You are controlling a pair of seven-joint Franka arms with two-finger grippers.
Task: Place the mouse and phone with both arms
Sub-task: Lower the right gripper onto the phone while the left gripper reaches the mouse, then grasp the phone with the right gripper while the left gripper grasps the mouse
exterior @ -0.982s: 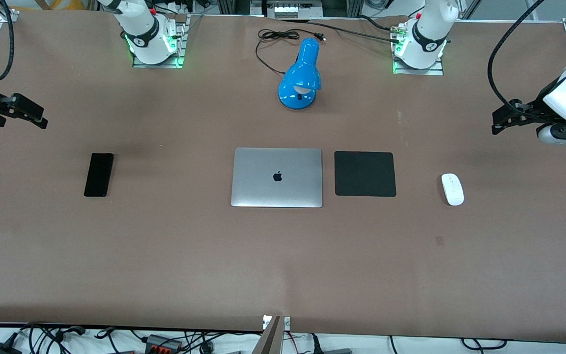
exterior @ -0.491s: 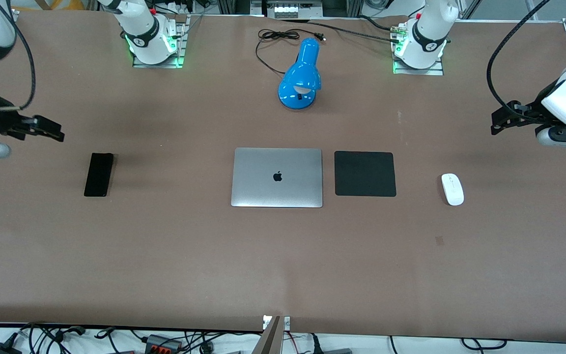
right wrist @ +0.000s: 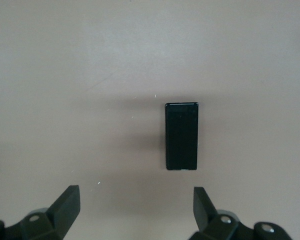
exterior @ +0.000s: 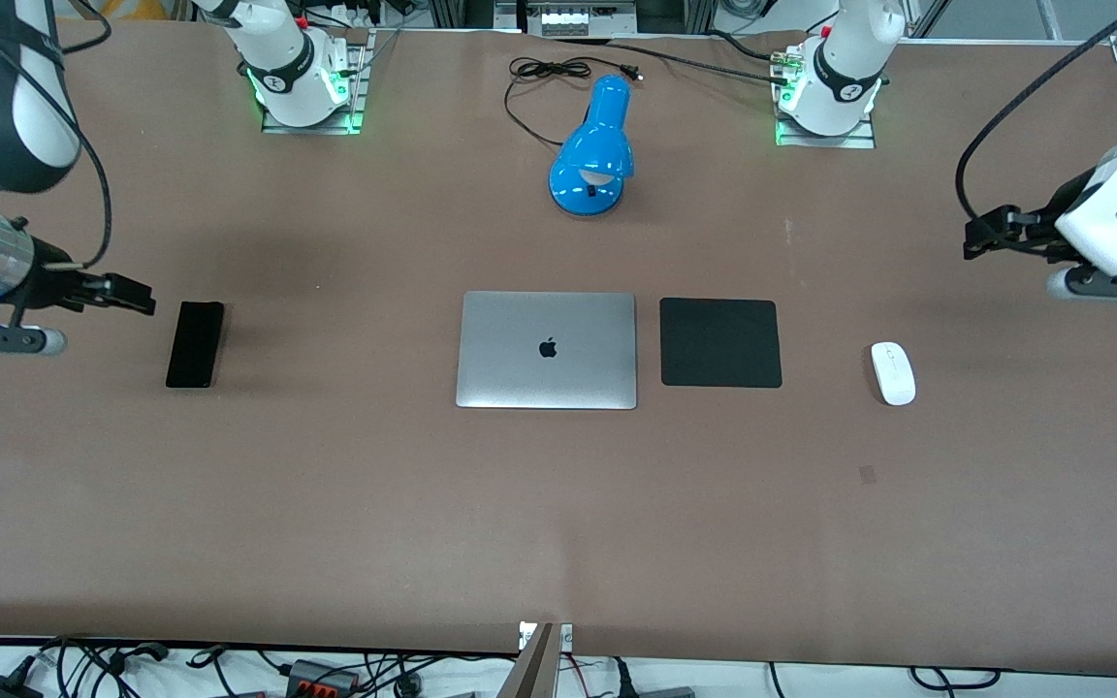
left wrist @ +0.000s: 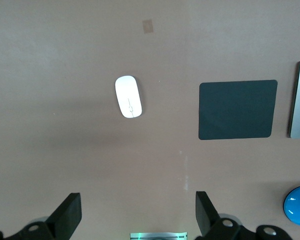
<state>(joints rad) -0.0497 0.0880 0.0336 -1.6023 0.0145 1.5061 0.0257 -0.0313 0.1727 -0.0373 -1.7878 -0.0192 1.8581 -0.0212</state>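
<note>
Light even and bright from overhead, no hard glare on the brown counter point(exterior: 558, 504). Shadows soft and diffuse: a faint dark smudge on the counter beside the phone point(exterior: 195, 344), another near the mouse point(exterior: 893, 373). Green glow at both arm bases. Laptop point(exterior: 547, 350) lid shows a mild sheen. Wrist views flatter and greyer in colour; a blurred shadow band lies by the mouse point(left wrist: 128, 96) there. Focus crisp throughout.
</note>
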